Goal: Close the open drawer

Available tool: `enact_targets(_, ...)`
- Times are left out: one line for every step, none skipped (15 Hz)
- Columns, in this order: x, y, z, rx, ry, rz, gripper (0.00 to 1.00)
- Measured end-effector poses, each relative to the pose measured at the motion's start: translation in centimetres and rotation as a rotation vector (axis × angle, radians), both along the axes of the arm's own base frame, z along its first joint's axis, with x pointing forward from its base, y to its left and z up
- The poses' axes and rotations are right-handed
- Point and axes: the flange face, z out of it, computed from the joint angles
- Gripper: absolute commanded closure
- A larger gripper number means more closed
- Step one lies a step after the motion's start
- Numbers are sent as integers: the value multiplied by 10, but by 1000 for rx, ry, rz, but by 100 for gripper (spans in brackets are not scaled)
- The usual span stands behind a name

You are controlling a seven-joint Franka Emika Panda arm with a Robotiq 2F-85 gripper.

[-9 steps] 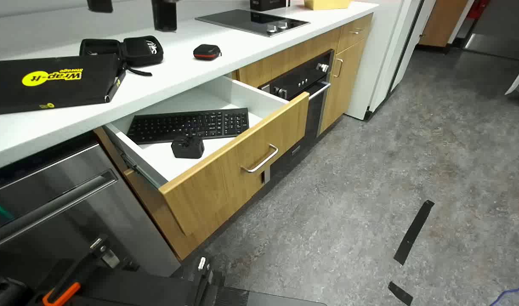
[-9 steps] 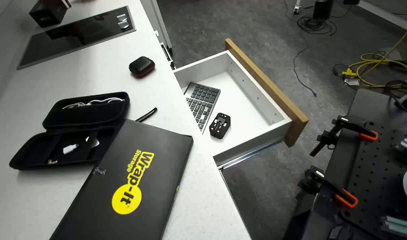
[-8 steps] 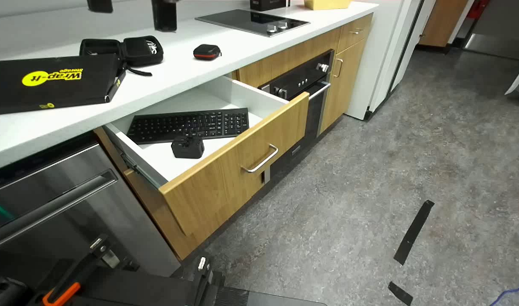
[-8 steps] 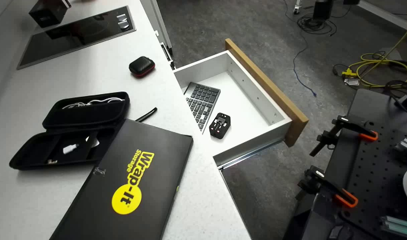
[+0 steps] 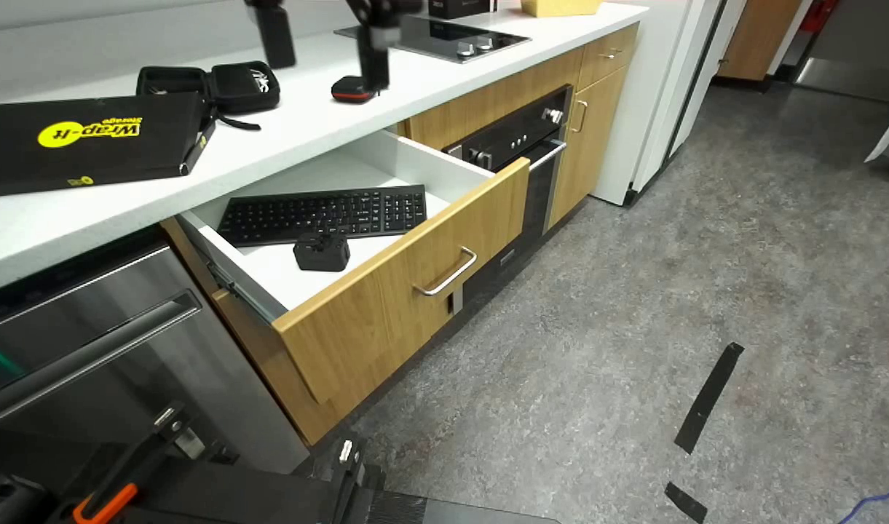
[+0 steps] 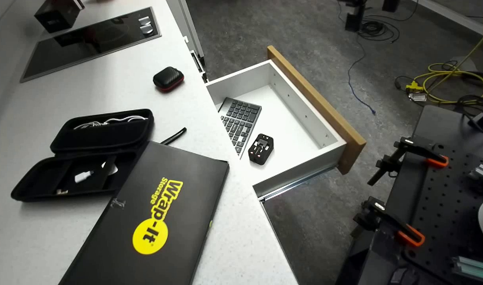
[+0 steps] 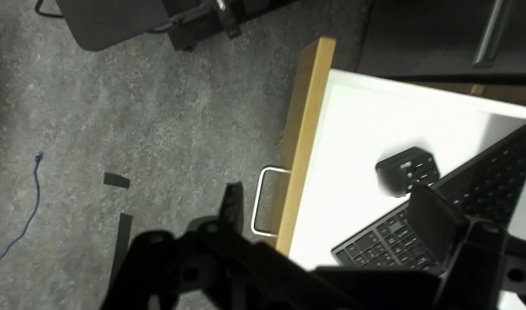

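The drawer stands pulled out, its oak front with a silver bar handle facing the floor. It also shows in an exterior view and in the wrist view. My gripper is open and empty, held in the air apart from the drawer. In an exterior view the gripper appears at the top, beyond the drawer front. In the wrist view the drawer front's top edge and the handle lie below, between the spread fingers of my gripper.
Inside the drawer lie a black keyboard and a small black adapter. The white counter above holds a black Wrap-It box, an open case and a small case. A black table with clamps stands near the drawer.
My gripper has moved right and slightly down in one exterior picture, and left and down in the other. It stays open. The drawer has not moved.
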Motion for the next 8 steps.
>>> enact_targets(6,-11,-17,-31,-15,-23,0)
enact_targets(12,-23,-35,-57,-25,-48,0)
enact_targets(17,-35,-54,-78,-32,-74,0)
enact_targets(21,-47,-72,-92,-34,-100,0)
enact_targets(25,-59,-91,-98,-37,-127,0)
enact_targets(28,-69,-109,-100,-36,-151,0)
enact_targets(31,-79,-126,-102,-30,-174,0)
enact_targets(34,-88,-141,-105,-21,-196,0)
